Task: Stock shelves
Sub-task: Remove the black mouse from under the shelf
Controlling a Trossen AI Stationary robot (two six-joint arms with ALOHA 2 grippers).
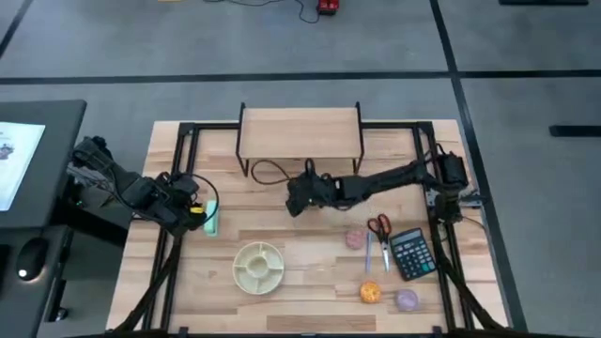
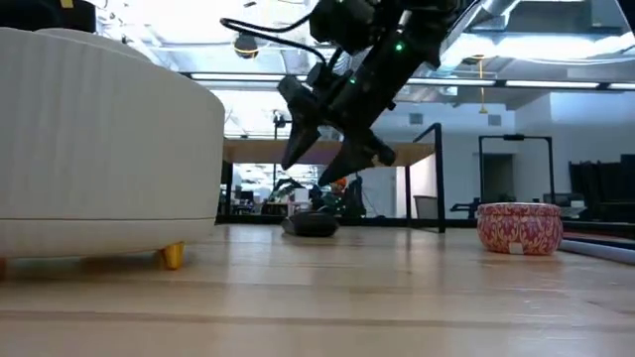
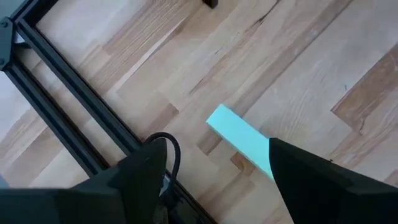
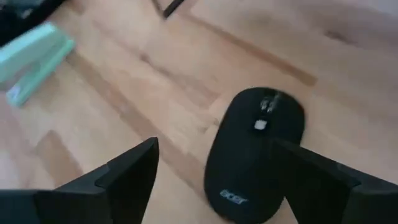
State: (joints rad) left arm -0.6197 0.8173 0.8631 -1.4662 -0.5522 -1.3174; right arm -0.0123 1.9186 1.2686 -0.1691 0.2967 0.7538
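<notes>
The shelves (image 1: 300, 131) stand at the table's far middle, their top bare. A black computer mouse (image 4: 255, 155) lies on the table in front of them (image 2: 313, 225). My right gripper (image 4: 214, 146) hangs open just above the mouse (image 2: 332, 164), tilted down, one finger to each side, clear of it. At the table's left, a mint-green stapler (image 3: 239, 134) lies flat on the wood (image 1: 211, 218). My left gripper (image 3: 217, 146) hovers open over the stapler's near end, which one finger hides.
A round divided dish (image 1: 258, 266) sits near the front middle. At the right front lie a pink tin (image 1: 355, 239), scissors (image 1: 379, 230), a calculator (image 1: 410, 253), an orange item (image 1: 370, 293) and a purple one (image 1: 406, 299). My right arm's own black cable loops in the air by the shelf's front.
</notes>
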